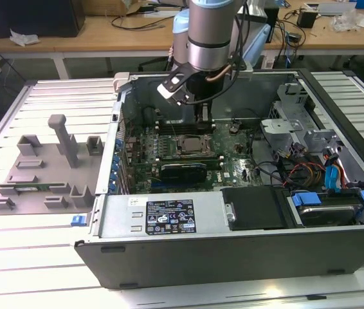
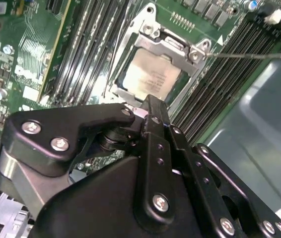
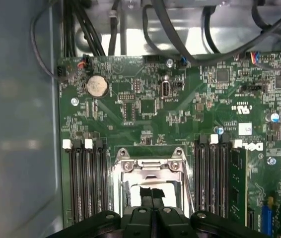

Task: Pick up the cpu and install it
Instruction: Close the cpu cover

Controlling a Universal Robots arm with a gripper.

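Item 1, tool (image 3: pixel 152 194): mine, on the arm reaching down into the open computer case (image 1: pixel 233 251). The fingers (image 3: pixel 145 191) are pressed together with only a thin seam between them and nothing pinched. In both wrist views the tips sit directly over the socket. I cannot tell whether they touch the chip.

Item 2, cpu (image 2: pixel 150 79): flat, pale silver top, lying level inside the socket frame (image 2: pixel 153 37) on the motherboard (image 3: pixel 145 109). It is not in my grip. In the exterior view it shows as a pale square (image 1: pixel 191 144) just below the tool (image 1: pixel 201 122), near the middle of the board.

Item 3, socket frame: bright metal, screws at its corners, surrounding the cpu on all sides.

Item 4, memory slots (image 3: pixel 86 178): long black rows with white end clips, running along both flanks of the socket.

Item 5, coin cell (image 3: pixel 97 86): round and silver, seated on the board well apart from the socket.

Item 6, grey fixture tray (image 1: pixel 47 174): blocky plastic, lying on the slatted tabletop (image 1: pixel 40 257) beside the case, on the exterior view's left.
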